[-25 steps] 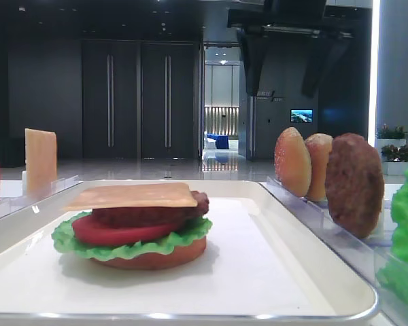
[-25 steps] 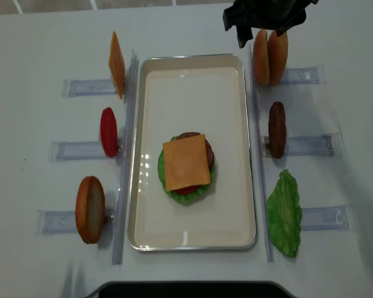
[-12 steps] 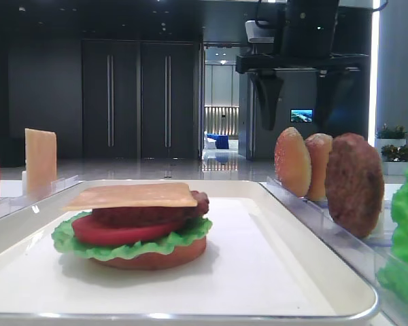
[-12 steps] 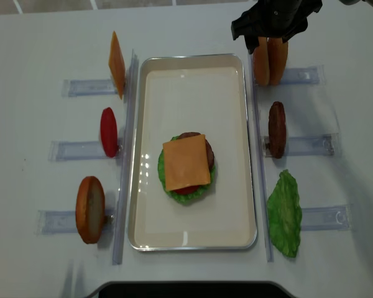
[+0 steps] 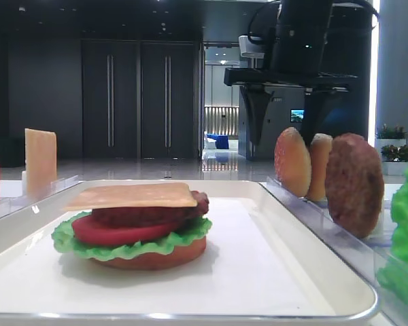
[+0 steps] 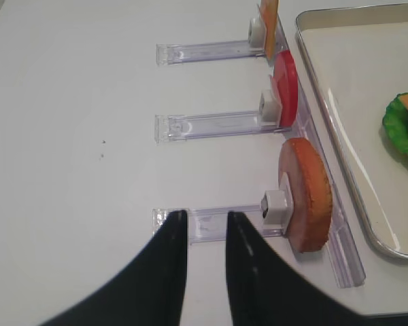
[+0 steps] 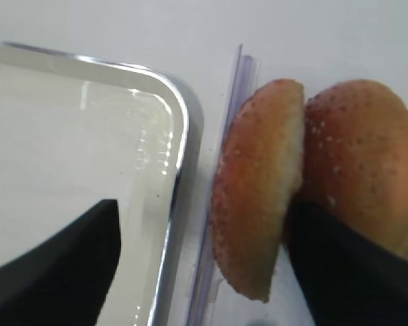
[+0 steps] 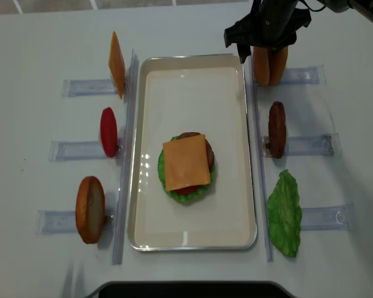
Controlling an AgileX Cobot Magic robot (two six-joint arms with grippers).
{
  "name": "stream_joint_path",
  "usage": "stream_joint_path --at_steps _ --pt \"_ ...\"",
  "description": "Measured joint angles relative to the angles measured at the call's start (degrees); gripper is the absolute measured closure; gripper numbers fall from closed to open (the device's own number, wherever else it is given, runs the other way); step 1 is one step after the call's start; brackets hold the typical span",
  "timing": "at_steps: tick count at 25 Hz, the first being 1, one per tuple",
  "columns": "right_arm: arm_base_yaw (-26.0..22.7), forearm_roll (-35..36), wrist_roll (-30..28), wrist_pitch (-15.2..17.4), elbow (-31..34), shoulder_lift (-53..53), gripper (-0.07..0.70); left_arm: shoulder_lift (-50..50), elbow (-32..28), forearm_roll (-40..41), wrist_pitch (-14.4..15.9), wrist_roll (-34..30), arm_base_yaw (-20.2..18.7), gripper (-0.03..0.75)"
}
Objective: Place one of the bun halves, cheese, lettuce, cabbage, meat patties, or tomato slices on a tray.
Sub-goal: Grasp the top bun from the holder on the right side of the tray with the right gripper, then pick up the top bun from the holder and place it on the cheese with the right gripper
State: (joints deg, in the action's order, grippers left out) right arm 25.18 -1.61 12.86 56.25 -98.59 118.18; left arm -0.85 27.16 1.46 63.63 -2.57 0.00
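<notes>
The right hand (image 8: 258, 51) has dropped, fingers spread, straddling the near bun half (image 7: 258, 187); arm reads "PIPER".

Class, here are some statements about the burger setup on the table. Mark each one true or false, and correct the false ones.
1. A cheese slice tops the stack on the tray. True.
2. The right tool is over the lettuce leaf. False: it straddles one of the two bun tops, one finger on each side of it.
3. The tomato slice stands left of the tray. True.
4. The right tool has lifted a bun. False: both still sit in their holder.
5. The spare patty lies on the tray. False: it stands upright in a holder to the right.
</notes>
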Motion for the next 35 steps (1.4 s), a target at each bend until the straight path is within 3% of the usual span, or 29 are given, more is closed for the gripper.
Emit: stream_joint_path --at_steps 6,12,21,30,35 --pt "0.0 0.4 0.0 -1.3 0.0 0.2 0.200 0.0 0.0 0.0 0.0 0.0 0.0 0.566" --pt "-0.1 -1.6 0.1 -0.8 0.0 0.2 0.505 0.0 0.0 0.0 0.0 0.0 0.0 0.566" --pt "-0.1 -1.5 0.1 -0.5 0.0 0.0 0.510 0.0 0.0 0.0 0.0 0.0 0.0 0.566" --pt "0.4 2.8 -1.4 6.0 -1.9 -4.1 0.514 0.0 0.0 0.0 0.0 0.0 0.0 0.566" --pt "1.5 4.3 -1.4 7.8 -2.5 -6.2 0.514 0.0 0.0 0.0 0.0 0.0 0.0 0.566"
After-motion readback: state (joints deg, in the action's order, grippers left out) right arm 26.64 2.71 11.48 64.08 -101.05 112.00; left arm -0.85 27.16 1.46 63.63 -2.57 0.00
